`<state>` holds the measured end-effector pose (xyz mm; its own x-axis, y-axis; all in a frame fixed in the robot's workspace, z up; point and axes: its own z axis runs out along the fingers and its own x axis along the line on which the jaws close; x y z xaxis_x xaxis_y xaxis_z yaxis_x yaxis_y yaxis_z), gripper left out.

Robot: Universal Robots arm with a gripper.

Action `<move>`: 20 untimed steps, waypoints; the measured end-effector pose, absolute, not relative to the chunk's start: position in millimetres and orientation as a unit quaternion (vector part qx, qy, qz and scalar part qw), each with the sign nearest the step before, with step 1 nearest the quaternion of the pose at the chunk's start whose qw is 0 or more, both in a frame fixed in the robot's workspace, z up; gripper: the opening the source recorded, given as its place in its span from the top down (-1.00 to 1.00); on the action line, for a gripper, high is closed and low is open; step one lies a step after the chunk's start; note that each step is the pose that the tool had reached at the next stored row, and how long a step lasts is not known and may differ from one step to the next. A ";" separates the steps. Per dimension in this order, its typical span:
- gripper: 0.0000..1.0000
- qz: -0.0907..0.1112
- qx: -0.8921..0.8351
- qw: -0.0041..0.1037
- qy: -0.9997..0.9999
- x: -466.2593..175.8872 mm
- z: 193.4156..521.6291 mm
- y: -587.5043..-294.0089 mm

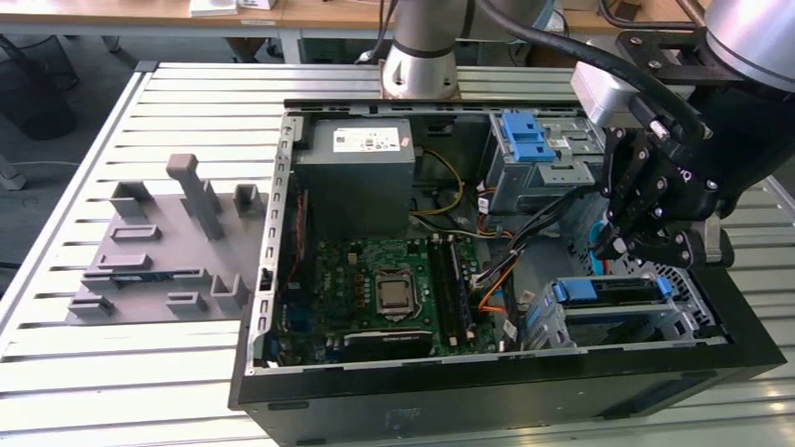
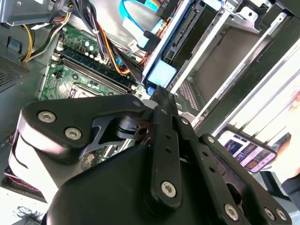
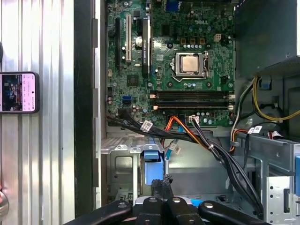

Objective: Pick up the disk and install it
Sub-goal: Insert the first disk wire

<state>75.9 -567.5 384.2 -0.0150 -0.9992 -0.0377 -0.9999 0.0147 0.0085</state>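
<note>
On slatted metal table (image 1: 74, 372), open computer case (image 1: 497, 391).

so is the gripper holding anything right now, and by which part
Cannot be told. The gripper hangs low over the drive bay, above the disk with its blue frame, but the pictures don't show whether its shut fingers, which don't grip the disk, hold something thin.

- Open computer case (image 1: 497, 396) lies on slatted surface (image 1: 125, 372).
- End effector (image 1: 646, 244) hangs over drive bay; disk (image 1: 609, 291) with blue frame seated there.
- Grey fixture block (image 1: 162, 251) at exterior view's left.
</note>
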 end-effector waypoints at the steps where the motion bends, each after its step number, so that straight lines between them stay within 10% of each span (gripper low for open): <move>1: 0.79 0.016 -0.702 0.011 0.712 75.9 384.2 -567.5; 20: 0.79 0.016 -0.702 0.011 0.712 96.7 383.8 -567.5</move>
<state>96.7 -567.5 383.8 -0.0151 -0.9992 -0.0381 -0.9999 0.0147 0.0086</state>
